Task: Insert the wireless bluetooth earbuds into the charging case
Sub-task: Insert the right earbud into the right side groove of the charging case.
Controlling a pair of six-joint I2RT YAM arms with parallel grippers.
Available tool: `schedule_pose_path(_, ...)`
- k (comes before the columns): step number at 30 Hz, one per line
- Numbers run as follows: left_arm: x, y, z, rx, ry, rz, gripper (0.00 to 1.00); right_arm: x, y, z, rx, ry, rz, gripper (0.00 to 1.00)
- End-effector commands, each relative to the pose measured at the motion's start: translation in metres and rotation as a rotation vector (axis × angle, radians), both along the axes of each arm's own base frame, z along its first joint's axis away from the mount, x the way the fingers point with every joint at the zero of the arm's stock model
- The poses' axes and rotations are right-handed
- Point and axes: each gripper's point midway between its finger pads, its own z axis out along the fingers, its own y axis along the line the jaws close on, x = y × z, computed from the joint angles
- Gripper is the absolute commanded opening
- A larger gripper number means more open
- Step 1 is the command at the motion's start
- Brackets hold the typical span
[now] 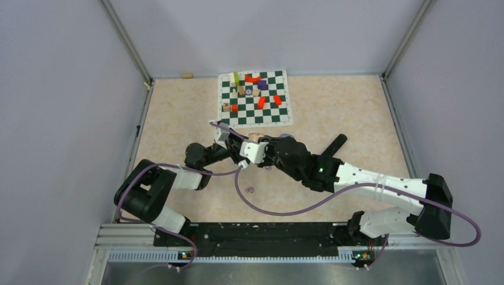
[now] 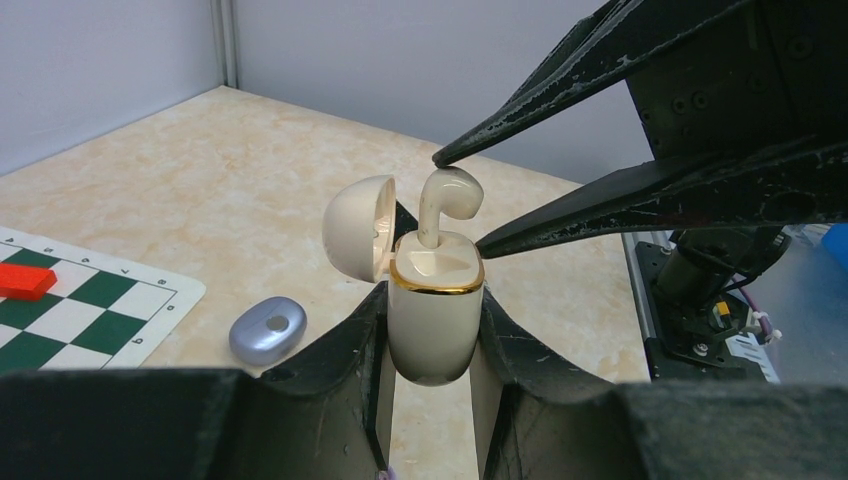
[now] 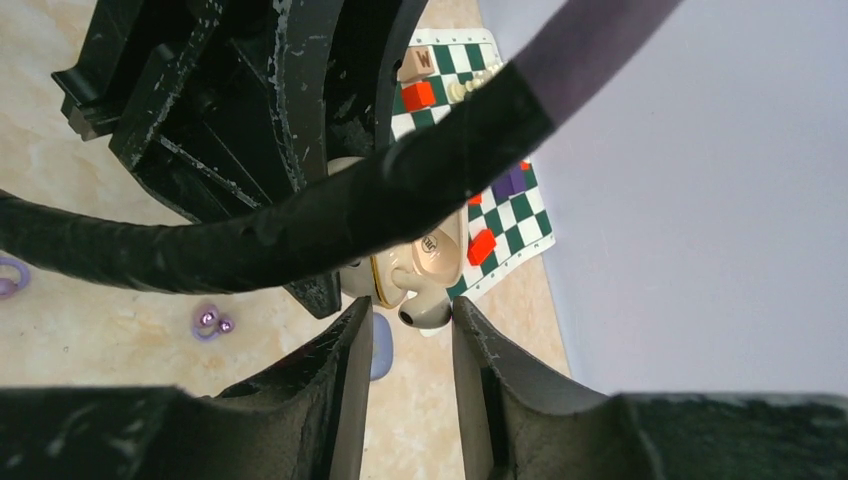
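Cream earbud (image 2: pixel 452 192), stem partly hidden in case (image 2: pixel 435 325)

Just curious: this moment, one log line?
left gripper: shut on charging case | right gripper: open around earbud | earbud: partly inserted

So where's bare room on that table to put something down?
Bare beige tabletop right of the green-and-white checkered mat, and left of it. Crowded: the block-strewn mat, and the middle, where left gripper and right gripper meet at the cream charging case.
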Motion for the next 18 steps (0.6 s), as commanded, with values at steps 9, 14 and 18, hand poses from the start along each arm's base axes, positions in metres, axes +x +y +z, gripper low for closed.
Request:
schedule_pose_path(9, -0.01, 0.003, 0.045, -0.079, -0.175, -0.029, 0.0, -0.001, 0.015, 0.042, 0.093, -0.013, -0.001, 0.42)
schedule_pose_path(14, -0.011, 0.003, 0.047, -0.081, -0.178, -0.034, 0.0, -0.002, 0.015, 0.053, 0.103, -0.01, 0.0, 0.55)
schedule_pose_path(18, -0.011, 0.005, 0.051, -0.085, -0.184, -0.034, 0.0, -0.004, 0.015, 0.064, 0.116, 0.003, 0.006, 0.66)
